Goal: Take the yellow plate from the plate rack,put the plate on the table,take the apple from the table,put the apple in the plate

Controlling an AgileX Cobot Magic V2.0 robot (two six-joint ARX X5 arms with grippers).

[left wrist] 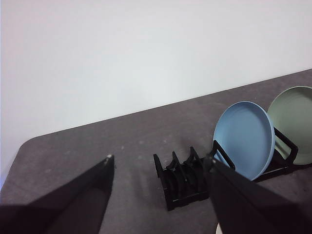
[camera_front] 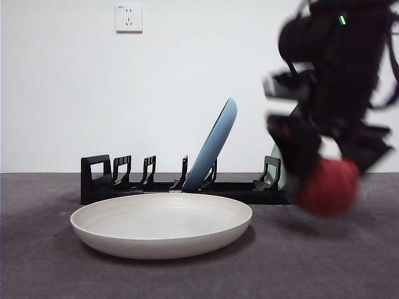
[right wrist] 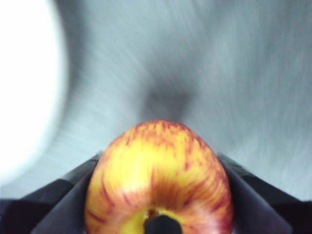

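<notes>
The cream yellow plate (camera_front: 161, 225) lies flat on the dark grey table (camera_front: 50, 268), in front of the black plate rack (camera_front: 124, 180). My right gripper (camera_front: 324, 180) is shut on the red and yellow apple (camera_front: 328, 187) and holds it in the air, right of the plate; the picture is blurred there. The right wrist view shows the apple (right wrist: 158, 183) clamped between both jaws, with the plate's pale rim (right wrist: 24, 87) off to one side. My left gripper (left wrist: 158, 163) hangs open and empty, high over the table.
A light blue plate (camera_front: 215, 146) leans in the rack, and a pale green plate (camera_front: 278, 165) stands at its right end, half hidden by the arm. In the left wrist view the blue plate (left wrist: 243, 139) and green plate (left wrist: 292, 122) stand side by side. A white wall is behind.
</notes>
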